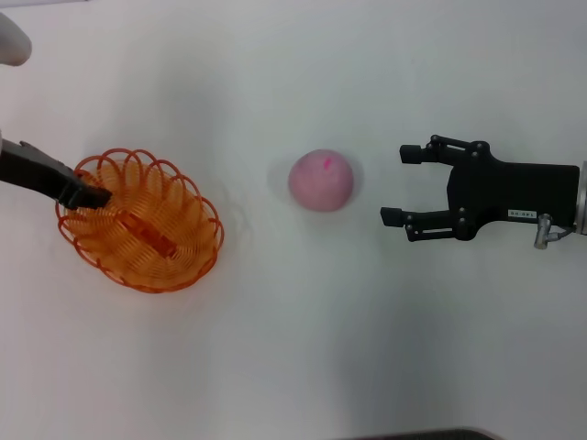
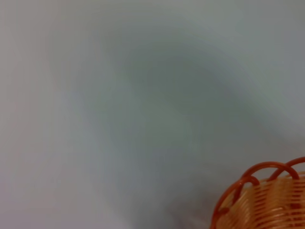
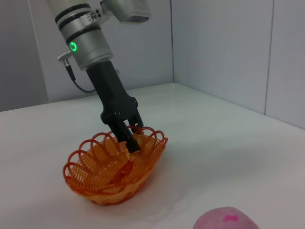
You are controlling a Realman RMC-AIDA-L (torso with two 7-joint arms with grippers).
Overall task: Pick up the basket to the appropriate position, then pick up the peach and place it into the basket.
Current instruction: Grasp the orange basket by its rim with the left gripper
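The orange wire basket [image 1: 139, 223] sits on the white table at the left. My left gripper [image 1: 92, 193] reaches in from the left and is closing on the basket's near-left rim, one finger inside and one outside; the right wrist view shows this gripper at the basket [image 3: 112, 168]. The left wrist view shows only a piece of the basket's rim [image 2: 259, 191]. The pale-pink peach [image 1: 321, 180] lies in the middle of the table, apart from the basket; it also shows in the right wrist view [image 3: 227, 220]. My right gripper [image 1: 395, 183] is open and empty, just right of the peach, pointing at it.
The white table [image 1: 303, 348] has bare room around the basket and the peach. Its front edge [image 1: 431, 434] shows at the bottom of the head view. Grey walls [image 3: 219, 47] stand behind the table in the right wrist view.
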